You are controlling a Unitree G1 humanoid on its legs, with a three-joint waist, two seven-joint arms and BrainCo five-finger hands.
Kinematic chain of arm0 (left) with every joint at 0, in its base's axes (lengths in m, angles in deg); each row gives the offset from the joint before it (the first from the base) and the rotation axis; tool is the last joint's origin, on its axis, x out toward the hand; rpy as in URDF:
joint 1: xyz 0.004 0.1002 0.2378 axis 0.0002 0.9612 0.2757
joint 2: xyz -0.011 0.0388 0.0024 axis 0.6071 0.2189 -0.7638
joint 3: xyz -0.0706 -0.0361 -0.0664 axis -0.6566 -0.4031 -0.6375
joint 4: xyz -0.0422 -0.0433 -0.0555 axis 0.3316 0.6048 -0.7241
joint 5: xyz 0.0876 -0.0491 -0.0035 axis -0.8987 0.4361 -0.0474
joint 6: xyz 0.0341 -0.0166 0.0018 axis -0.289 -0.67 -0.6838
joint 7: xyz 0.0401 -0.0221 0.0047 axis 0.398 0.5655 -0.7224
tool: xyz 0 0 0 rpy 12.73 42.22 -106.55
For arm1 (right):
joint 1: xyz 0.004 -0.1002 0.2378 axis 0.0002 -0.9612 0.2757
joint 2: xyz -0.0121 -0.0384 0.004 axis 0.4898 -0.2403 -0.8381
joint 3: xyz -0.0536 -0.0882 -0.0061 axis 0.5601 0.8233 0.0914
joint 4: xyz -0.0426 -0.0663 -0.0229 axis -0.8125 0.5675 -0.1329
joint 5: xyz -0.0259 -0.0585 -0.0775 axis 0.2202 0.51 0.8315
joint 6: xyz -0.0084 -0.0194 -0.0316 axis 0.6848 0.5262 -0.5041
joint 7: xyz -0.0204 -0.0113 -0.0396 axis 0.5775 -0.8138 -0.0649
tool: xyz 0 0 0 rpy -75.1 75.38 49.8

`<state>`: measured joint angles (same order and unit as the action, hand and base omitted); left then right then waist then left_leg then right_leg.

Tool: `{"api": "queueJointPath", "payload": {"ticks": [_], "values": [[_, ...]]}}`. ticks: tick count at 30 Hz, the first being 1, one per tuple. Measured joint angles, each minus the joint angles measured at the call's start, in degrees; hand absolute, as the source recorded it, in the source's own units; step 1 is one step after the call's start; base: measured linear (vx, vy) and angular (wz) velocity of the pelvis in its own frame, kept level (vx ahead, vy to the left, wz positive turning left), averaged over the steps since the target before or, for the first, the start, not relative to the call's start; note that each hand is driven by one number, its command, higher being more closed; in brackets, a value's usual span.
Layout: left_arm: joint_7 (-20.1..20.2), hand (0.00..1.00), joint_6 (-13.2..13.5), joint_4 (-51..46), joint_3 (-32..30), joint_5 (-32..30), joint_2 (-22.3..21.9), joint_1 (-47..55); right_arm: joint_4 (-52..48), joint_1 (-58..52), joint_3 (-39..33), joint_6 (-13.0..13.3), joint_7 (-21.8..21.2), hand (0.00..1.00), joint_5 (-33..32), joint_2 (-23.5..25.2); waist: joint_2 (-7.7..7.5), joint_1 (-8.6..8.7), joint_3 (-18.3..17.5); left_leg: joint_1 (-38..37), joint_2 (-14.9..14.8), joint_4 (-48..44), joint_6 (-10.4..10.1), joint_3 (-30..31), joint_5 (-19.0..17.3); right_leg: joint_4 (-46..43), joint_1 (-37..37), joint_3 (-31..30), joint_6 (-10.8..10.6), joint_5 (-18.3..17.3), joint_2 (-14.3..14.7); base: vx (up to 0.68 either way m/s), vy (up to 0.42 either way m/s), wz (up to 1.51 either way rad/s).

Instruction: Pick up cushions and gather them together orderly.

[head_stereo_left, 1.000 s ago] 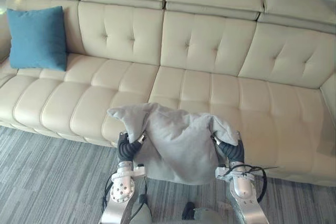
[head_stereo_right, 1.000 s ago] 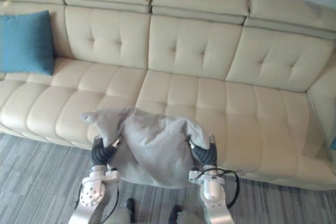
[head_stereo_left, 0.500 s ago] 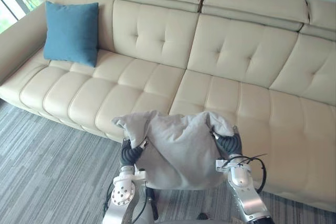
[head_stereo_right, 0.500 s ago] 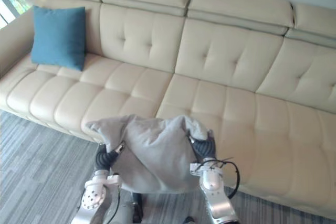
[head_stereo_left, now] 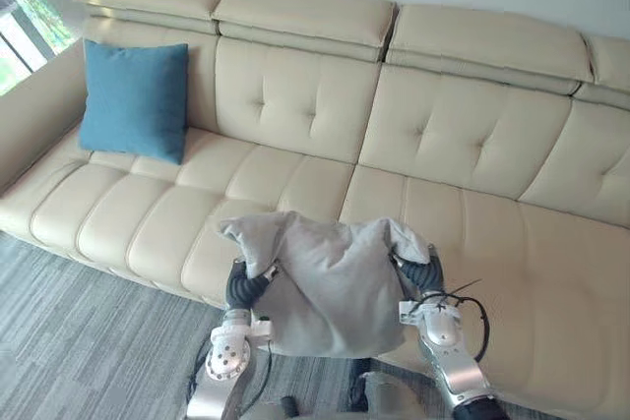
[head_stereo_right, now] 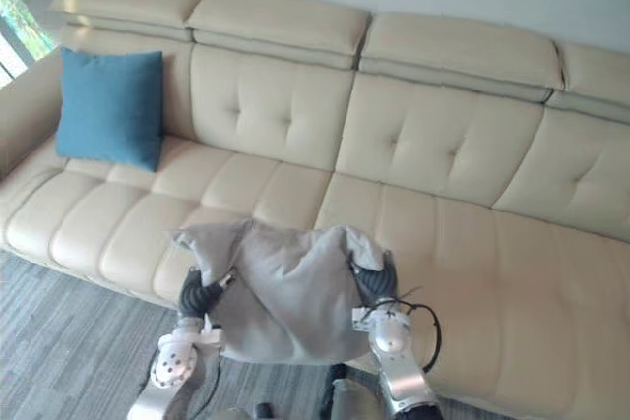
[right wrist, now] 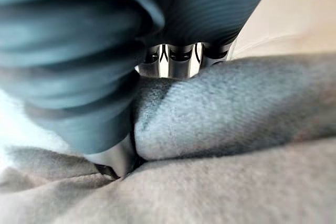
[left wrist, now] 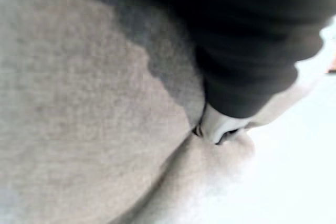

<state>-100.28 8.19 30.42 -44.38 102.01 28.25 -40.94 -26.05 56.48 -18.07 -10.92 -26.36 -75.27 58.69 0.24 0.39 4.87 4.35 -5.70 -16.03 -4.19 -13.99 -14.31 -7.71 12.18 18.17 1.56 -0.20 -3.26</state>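
Left eye view, change: we saw the whole picture swing over the last second, so the camera had turned and the things had not moved; the blue cushion (head_stereo_left: pixel 135 100) now sat further in from the view's left edge.
Grey cushion (head_stereo_left: pixel 330 287): it stayed slung between both hands, hanging before the sofa's (head_stereo_left: pixel 295 95) seat edge above the carpet (head_stereo_left: pixel 79 341), its upper corners flopped over our wrists.
Left hand (head_stereo_left: pixel 243 282): closed on the cushion's left corner; its wrist view showed a digit (left wrist: pixel 218 124) dug into grey fabric.
Right hand (head_stereo_left: pixel 421 274): closed on the right corner, with fingers (right wrist: pixel 178 59) behind a fold and the thumb pinching it.
Meaning: we judged that we were turning toward the blue cushion to set the grey one beside it; that was not yet done.
Around: the blue cushion leaned upright on the backrest, well apart from the grey one.
In the way: we saw bare seat between the two cushions; the hanging cushion hid the ground just ahead of us.
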Motion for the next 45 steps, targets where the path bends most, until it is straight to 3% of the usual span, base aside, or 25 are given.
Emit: {"api": "queueJointPath", "payload": {"ticks": [3,5,8,10,12,16,24,27,37,42,45], "values": [[0.5,1.00,-0.2,0.0,-0.1,0.1,-0.4,0.8,-2.4,-1.6,0.1,-0.2,0.0,1.00,-0.4,0.3,-0.57,-1.42,0.7,5.2,-4.0,-15.4,-0.3,0.5,-2.8,4.0,-4.6,-1.5,1.8,0.3,2.6,0.13,-0.104,-0.22],[0.5,1.00,-0.2,0.0,-0.3,0.1,-1.1,1.1,-5.5,-2.0,0.1,-0.2,0.0,1.00,-0.4,0.3,-0.28,-3.13,0.7,8.4,-4.5,-16.6,1.2,3.5,-3.8,4.0,-5.0,-4.1,1.9,0.0,3.0,0.10,0.023,-0.72],[0.5,1.00,-0.2,-0.2,-0.8,0.1,-1.9,1.7,-7.8,-2.0,0.1,-0.2,0.0,1.00,-0.4,0.3,-0.27,-3.82,0.7,10.5,-3.6,-9.2,1.2,11.6,-2.9,3.9,-5.0,-7.5,1.6,-0.1,2.9,0.11,0.167,-0.73],[0.5,1.00,-0.3,-1.7,-0.8,0.1,-1.6,3.1,-8.2,-2.3,0.1,-0.2,0.0,1.00,-0.4,0.6,-0.15,-3.81,0.3,9.2,-2.9,-3.1,-2.6,14.5,4.9,4.2,-5.3,-10.0,-0.9,0.3,3.1,0.16,0.215,-0.60],[0.5,1.00,-0.4,-3.7,-0.5,0.1,-1.7,3.0,-11.0,-4.6,0.1,-0.1,0.0,1.00,-0.3,0.6,-0.95,-3.15,-0.1,9.0,-0.8,-2.0,-1.5,12.9,5.6,5.7,-5.2,-10.4,-2.4,1.6,0.8,0.19,0.185,-0.11],[0.5,1.00,-0.3,-5.8,-0.5,0.1,-1.5,3.8,-11.5,-5.4,0.1,0.0,-0.1,1.00,-0.3,0.8,-0.75,-3.68,-0.2,6.6,1.3,1.2,-0.6,11.5,6.3,6.1,-5.7,-11.6,-3.4,1.3,-1.3,0.11,0.127,-0.12],[0.3,1.00,-0.3,-5.7,1.9,0.0,0.5,4.0,-11.4,-5.6,0.1,-0.1,0.4,1.00,0.7,0.3,-0.88,-3.68,-0.4,5.4,1.8,7.9,-0.5,11.2,8.9,10.4,-5.3,-12.4,-3.8,3.4,-1.4,0.03,0.000,-0.03],[-1.6,1.00,-0.6,-5.7,2.1,-1.1,0.6,1.5,-11.1,-3.6,0.1,-0.2,1.8,1.00,0.9,0.3,-0.87,-3.69,-0.4,5.8,1.9,9.4,-0.7,11.1,9.8,12.1,-4.8,-12.4,-3.5,4.5,-1.0,-0.01,-0.031,-0.07],[-14.3,1.00,-0.3,-5.4,-2.4,-2.4,-0.5,-25.5,-10.2,19.9,0.2,-0.1,10.7,1.00,1.3,0.4,-0.49,-4.25,0.1,16.7,0.7,9.9,-1.3,10.5,13.5,9.3,8.0,-12.9,-2.6,6.8,-0.1,-0.10,-0.040,-0.04],[-17.6,1.00,0.9,3.4,-4.1,-2.1,1.3,-41.9,-2.9,33.3,0.0,-0.3,13.7,1.00,1.1,-1.6,-0.44,-4.49,2.0,22.0,0.3,10.0,-1.5,9.9,15.3,8.7,13.9,-13.4,-2.3,8.4,0.0,-0.09,-0.044,-0.04],[-18.4,1.00,0.9,11.0,-5.2,-1.5,3.4,-52.2,2.2,42.0,-0.7,-0.6,14.5,1.00,0.6,-2.6,-0.50,-4.46,6.1,23.9,0.4,10.8,-1.6,9.8,16.7,9.1,16.2,-13.9,-2.2,9.9,0.1,-0.07,-0.032,-0.05]]}}
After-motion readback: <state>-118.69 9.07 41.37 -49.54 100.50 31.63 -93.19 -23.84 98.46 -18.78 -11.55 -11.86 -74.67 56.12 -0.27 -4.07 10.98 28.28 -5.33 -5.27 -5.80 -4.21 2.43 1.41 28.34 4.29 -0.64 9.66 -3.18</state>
